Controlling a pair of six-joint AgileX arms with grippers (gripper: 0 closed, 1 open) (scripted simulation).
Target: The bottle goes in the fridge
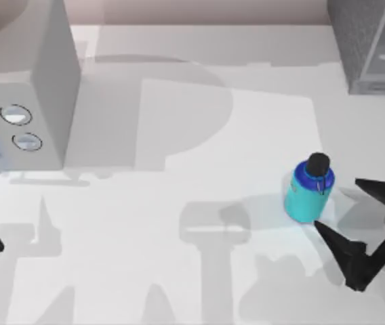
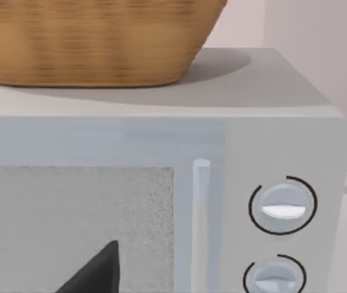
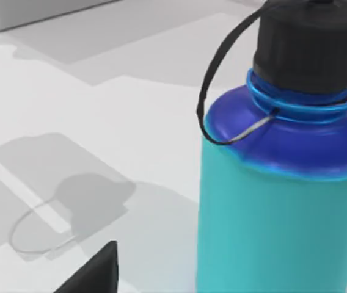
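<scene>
The bottle (image 1: 308, 193) stands upright on the tabletop (image 1: 179, 203), well toward its right edge and about midway between near and far edges. It looks rigid, with a smooth cyan body that I judge could be slick under my pads, and squat enough to sit steady; whether it is full or light I cannot tell. The thin loop from its black cap (image 1: 318, 163) to the blue shoulder looks too flimsy to trust, so I would close on the straight cyan wall below the shoulder. My right gripper (image 1: 345, 206) sits just beside the bottle on its right, fingers spread wide and holding nothing, one tip near the base and the other apart behind. The fridge (image 1: 375, 44) stands at the far right corner. My left gripper (image 2: 94, 274) is parked at the left edge, facing the microwave (image 1: 26, 88), and I cannot tell its fingers' state.
</scene>
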